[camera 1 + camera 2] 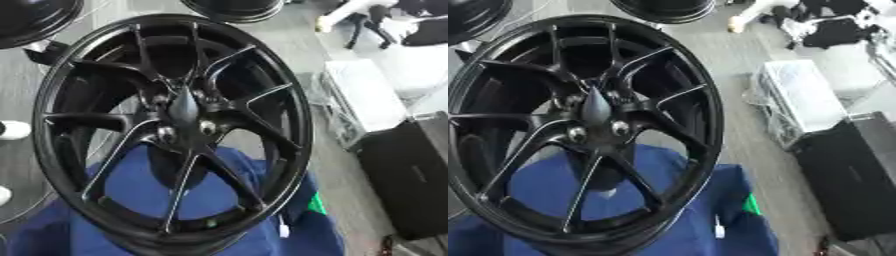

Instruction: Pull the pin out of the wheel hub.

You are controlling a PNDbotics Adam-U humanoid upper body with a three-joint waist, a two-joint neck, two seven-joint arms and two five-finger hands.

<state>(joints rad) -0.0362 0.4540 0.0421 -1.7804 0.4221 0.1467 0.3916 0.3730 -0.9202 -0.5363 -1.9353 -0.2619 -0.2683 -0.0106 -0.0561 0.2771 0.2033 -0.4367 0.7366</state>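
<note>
A large black spoked wheel (289, 125) fills most of both views, lying tilted on a blue cloth (131, 195). At its hub (185, 120) a dark, tapered piece (184, 106) stands up from the centre; I cannot tell whether it is the pin. Round it are bolt holes, two of them with pale shiny spots (207, 128) inside. Only my right hand shows, at the top right of both views.
Two more black wheels lie at the top left (31, 20) and top middle (234, 9). A white box (363, 92) and a black case (411, 175) stand to the right on the grey floor. A small green thing (317, 205) peeks out at the cloth's right edge.
</note>
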